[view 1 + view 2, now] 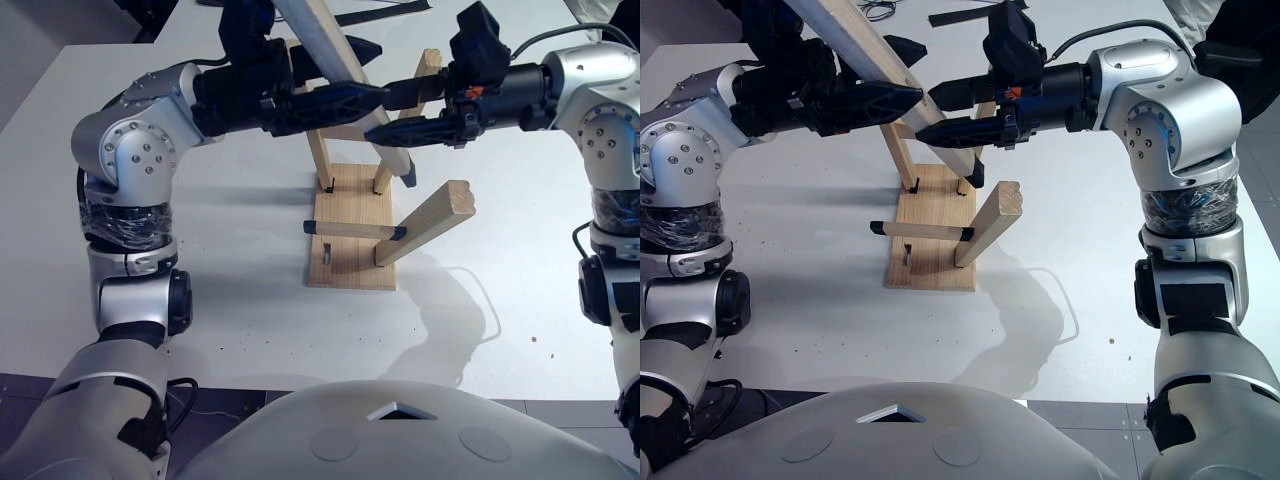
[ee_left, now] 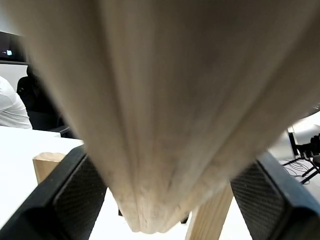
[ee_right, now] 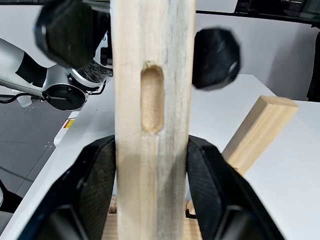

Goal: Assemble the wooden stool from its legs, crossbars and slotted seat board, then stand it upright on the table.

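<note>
A: Head views first?

B: Seat board [image 1: 352, 272] flat on the white table [image 1: 230, 300], about mid-table. Upright legs [image 1: 320, 150] standing in its far end. A leaning leg [image 1: 432, 218] slanting out near the right front corner, with a crossbar [image 1: 350, 230] running level from it across the board. Above all that, a long leg [image 1: 318, 30] held at a tilt, black-capped end lowest. Left gripper [image 1: 368, 72] and right gripper [image 1: 385, 112] both clamped on it from opposite sides, tips nearly meeting.

A: Left wrist?

B: Long leg up close, pinched between two black fingers [image 2: 75, 195]. Ends of other legs just beyond, above the table.

A: Right wrist?

B: Fingers [image 3: 97, 187] tight against both sides of the long leg, with an oval slot [image 3: 152, 100] facing the camera. Left gripper's tips farther along the leg. Leaning leg off to one side, a strip of seat board beneath.
</note>
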### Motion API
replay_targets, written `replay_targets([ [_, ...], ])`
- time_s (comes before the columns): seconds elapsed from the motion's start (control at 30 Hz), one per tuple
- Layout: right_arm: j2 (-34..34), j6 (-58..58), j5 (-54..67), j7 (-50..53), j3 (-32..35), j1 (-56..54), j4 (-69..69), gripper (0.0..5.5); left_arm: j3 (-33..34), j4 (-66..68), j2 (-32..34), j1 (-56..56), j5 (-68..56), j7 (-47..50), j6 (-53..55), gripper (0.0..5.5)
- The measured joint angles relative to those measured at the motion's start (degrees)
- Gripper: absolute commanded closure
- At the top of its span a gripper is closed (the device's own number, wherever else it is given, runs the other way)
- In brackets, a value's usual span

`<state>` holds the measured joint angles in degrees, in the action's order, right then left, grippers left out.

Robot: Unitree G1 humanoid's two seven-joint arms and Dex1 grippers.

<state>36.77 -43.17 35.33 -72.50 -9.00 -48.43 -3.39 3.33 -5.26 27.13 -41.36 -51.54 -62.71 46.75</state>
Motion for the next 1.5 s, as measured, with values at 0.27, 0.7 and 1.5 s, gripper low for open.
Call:
replay_targets([
  [0.27, 0.37, 0.05, -1.50, -2.96, -0.94, -0.37, 0.06, 3.44, -0.02, -1.27, 0.18, 1.54, -0.15, -0.85, -0.16, 3.01],
  [0.7, 1.29, 0.03, -2.89, -4.43, -2.42, -0.37, -0.04, 3.44, -1.70, -1.78, 0.94, 2.98, 2.81, -1.50, -3.62, 3.31],
  [1.5, 4.68, 10.50, -12.78, -1.88, -0.44, 1.30, 2.94, 1.33, 2.04, 2.07, 2.32, 1.98, 3.17, 2.77, -2.90, 3.46],
])
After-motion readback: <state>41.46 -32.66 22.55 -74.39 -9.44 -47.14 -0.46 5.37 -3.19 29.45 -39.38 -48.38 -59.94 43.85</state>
